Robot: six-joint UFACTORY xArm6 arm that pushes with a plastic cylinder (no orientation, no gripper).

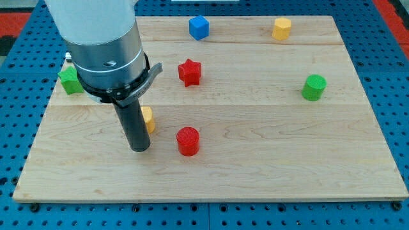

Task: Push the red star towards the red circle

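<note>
The red star (190,72) lies on the wooden board (255,166) in the upper middle. The red circle (188,140) stands below it, near the board's middle. My tip (140,149) rests on the board to the left of the red circle, a short gap apart. It is well below and left of the red star. The rod partly hides a yellow block (148,119) right behind it.
A blue cube (199,27) and a yellow hexagonal block (282,29) sit near the top edge. A green cylinder (314,87) is at the right. A green star-like block (70,80) sits at the left edge, partly behind the arm's body.
</note>
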